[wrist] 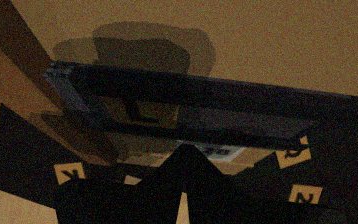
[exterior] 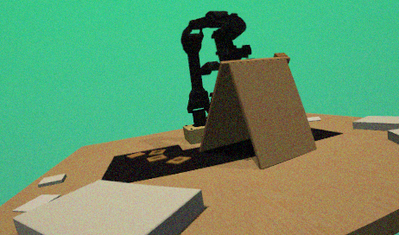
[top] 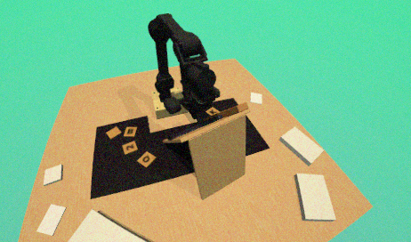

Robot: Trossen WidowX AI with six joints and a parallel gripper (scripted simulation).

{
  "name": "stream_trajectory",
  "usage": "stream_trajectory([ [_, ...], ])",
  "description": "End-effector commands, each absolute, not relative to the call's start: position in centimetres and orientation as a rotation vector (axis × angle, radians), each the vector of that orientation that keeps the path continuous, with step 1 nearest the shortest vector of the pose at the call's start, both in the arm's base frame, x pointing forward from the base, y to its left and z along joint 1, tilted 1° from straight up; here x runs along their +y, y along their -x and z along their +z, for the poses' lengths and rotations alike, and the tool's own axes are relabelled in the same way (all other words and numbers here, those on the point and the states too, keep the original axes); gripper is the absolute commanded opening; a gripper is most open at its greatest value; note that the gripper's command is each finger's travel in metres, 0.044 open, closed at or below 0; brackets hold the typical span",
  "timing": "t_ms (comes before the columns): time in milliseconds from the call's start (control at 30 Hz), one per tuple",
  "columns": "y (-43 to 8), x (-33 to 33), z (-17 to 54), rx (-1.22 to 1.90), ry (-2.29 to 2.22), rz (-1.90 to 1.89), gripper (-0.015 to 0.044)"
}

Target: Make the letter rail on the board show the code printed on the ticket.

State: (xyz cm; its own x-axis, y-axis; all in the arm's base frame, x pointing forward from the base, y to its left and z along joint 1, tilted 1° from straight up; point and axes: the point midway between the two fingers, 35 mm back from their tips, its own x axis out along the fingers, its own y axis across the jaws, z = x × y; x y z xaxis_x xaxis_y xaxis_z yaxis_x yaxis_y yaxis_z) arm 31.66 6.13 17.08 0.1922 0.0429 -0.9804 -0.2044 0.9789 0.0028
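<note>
My gripper [wrist: 186,150] is shut and empty, its tips in front of the rail's lower edge; the board hides them in the top and exterior views. The dark rail [wrist: 260,90] runs across the sloping board [top: 220,153] [exterior: 272,108]. A tile with L [wrist: 147,112] sits in it near the left end; the slot to its right is empty. The white ticket [wrist: 225,152] below is partly hidden, its code unreadable. Loose tiles lie on the black mat [top: 111,178]: K [top: 212,111] [wrist: 70,173], Q [top: 146,158] [wrist: 294,154], one like 2 [top: 130,148] [wrist: 305,193], and two others [top: 130,132] [top: 113,133], unclear.
A wooden block [top: 243,108] [exterior: 281,56] [wrist: 22,75] stands up at the board's end, left of the rail in the wrist view. White slabs lie around the counter: two at the right [top: 302,145] [top: 315,197], a large one [exterior: 108,207] at the front, and smaller ones at the left [top: 52,174] [top: 52,220].
</note>
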Motion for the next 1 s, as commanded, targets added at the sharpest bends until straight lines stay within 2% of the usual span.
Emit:
stream_trajectory([
  [0,-31.9,6.3,16.8,1.372,0.140,0.181,0.0000],
  [967,-33.0,6.6,15.9,1.371,0.140,0.181,0.0000],
])
